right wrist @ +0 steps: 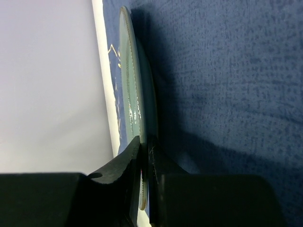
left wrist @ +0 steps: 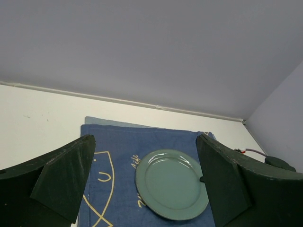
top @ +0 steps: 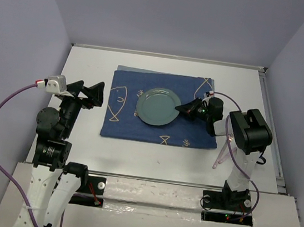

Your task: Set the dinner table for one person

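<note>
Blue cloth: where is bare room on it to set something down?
Free: the blue cloth left of the green plate, and its strip along the near edge. Crowded: right of the plate, where the right gripper pinches its rim.

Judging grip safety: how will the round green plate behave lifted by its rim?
The round green plate looks rigid and glossy, so probably slippery where the right tool pinches its rim. Gripped at one edge, it may swivel. Seemingly ceramic, it could chip if dropped.
</note>
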Tool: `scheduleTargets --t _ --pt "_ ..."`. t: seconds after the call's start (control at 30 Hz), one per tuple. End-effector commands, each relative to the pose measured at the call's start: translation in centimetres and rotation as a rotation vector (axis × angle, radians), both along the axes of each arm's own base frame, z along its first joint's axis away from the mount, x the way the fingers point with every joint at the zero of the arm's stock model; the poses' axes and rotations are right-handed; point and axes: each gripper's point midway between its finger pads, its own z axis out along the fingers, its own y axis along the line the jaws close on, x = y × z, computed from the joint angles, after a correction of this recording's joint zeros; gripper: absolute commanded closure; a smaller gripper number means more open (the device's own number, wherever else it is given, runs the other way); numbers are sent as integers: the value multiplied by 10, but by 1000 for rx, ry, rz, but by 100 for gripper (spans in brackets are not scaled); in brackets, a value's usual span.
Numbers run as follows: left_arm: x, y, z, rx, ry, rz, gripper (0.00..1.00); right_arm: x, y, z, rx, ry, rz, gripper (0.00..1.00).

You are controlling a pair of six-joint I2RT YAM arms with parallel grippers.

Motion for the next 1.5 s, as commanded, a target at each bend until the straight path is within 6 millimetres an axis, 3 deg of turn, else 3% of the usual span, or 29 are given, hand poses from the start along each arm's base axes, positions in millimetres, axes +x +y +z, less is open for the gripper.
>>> scheduleTargets --t 0.0,0.03,0.17,0.23,0.47,0.5,0.57,0.6,0.7,0.73,0.8,0.87,0.9,0.93,0.97,1.0,1.03,1.07,1.1,1.23,1.3,1.47 --pt "0 -3 10 -3 -43 -15 1 17 7 48 49 -188 18 100" --pt "0 -3 9 -3 -42 -17 1 16 5 45 38 -176 12 99" --pt "-1 -3 10 -2 -45 -18 1 14 2 37 -8 -156 8 66" --pt "-1 -3 10 -3 -45 -18 1 14 -2 35 -56 -145 -6 56" --pt "-2 -4 11 -4 -49 -23 1 15 -19 34 -229 -135 -45 44" --pt "-3 -4 12 -6 -52 -23 1 19 -25 41 -273 -171 -69 42" --pt "-3 -5 12 -5 -54 -26 1 17 -35 35 -345 -134 -98 38" --pt "-4 -4 14 -7 -58 -25 1 17 -40 44 -377 -166 -107 36" --pt "-7 -6 15 -6 -65 -31 1 12 -55 46 -472 -165 -136 35" --pt "-8 -6 16 -5 -68 -32 1 7 -59 56 -492 -174 -143 35" --pt "-10 -7 17 -6 -71 -36 1 5 -76 67 -578 -208 -193 37" --pt "-12 -9 18 -2 -78 -41 1 -9 -99 90 -665 -229 -256 40" --pt "-15 -11 21 -4 -87 -53 1 -7 -128 98 -781 -234 -369 45" --pt "-16 -13 21 -2 -89 -60 1 -23 -149 93 -867 -174 -413 48" --pt "-18 -15 23 -1 -96 -69 1 -33 -188 123 -945 -199 -597 50" --pt "-22 -18 26 -4 -106 -85 1 -49 -212 118 -1014 -165 -648 51" --pt "-24 -19 28 -2 -114 -93 1 -60 -228 125 -1043 -163 -700 51" --pt "-27 -20 29 -1 -121 -97 1 -75 -247 145 -1064 -183 -798 50" --pt "-31 -22 32 -5 -130 -109 1 -85 -260 145 -1093 -168 -835 49" --pt "-38 -27 36 -6 -146 -126 1 -114 -282 141 -1129 -61 -929 46" --pt "-43 -29 38 -5 -156 -140 1 -129 -298 133 -1206 13 -969 36" --pt "-57 -36 46 -20 -190 -182 1 -146 -310 127 -1264 116 -974 36"
